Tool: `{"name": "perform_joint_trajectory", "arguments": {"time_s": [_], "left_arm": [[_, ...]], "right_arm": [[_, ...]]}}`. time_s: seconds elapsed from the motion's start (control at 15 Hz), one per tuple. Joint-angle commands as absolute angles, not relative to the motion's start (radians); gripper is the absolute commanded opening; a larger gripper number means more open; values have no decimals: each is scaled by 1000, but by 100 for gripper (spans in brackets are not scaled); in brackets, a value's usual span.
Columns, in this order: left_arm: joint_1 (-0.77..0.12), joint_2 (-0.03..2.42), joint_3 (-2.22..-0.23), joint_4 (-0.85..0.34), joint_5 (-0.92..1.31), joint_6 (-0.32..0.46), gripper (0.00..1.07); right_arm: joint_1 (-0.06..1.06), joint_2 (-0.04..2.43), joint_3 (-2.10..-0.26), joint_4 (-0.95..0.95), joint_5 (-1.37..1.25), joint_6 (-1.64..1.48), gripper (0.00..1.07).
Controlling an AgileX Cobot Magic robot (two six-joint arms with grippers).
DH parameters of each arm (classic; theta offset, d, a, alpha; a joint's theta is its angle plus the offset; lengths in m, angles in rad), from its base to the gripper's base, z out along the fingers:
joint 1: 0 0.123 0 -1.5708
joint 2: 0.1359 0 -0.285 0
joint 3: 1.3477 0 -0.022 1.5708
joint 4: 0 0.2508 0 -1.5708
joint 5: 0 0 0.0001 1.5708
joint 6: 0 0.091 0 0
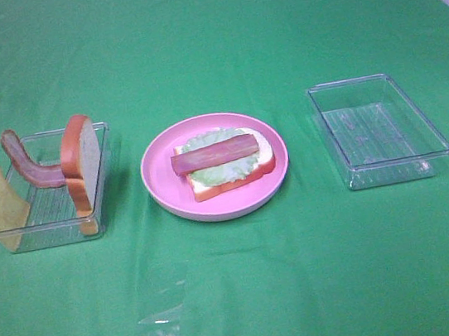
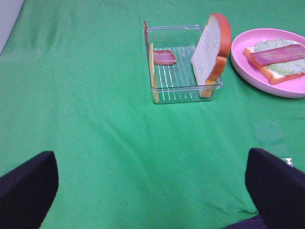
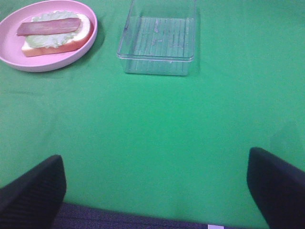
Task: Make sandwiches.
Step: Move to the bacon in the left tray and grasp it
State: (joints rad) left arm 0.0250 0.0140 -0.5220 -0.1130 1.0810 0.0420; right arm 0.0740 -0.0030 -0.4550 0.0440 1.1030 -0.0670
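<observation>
Waiting with left tool point(image 2: 152, 191) and right tool point(image 3: 155, 191) spread wide, empty. On a careless reach, could tip the upright bread slice point(image 1: 82, 163) in the left tray point(image 1: 51, 242) onto the bacon strip point(image 1: 22, 159), or nudge the cheese square point(image 1: 0, 208) leaning at its rim. Could also jostle the half-built sandwich point(image 1: 224, 164) on the pink plate point(image 1: 159, 181).

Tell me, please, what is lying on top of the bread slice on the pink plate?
Pale green lettuce covers the bread slice, and one bacon strip lies across the lettuce. Whatever may sit beneath the lettuce is hidden.
</observation>
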Motion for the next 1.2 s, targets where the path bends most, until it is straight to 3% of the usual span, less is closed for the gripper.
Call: {"name": "perform_joint_trajectory", "arguments": {"time_s": [0.07, 1.2], "left_arm": [[20, 14, -517, -114, 1076, 38, 100], [20, 55, -528, -106, 1066, 31, 100]], "right_arm": [[47, -38, -452, 49, 1098, -74, 99], [48, -36, -452, 49, 1098, -74, 99]]}}
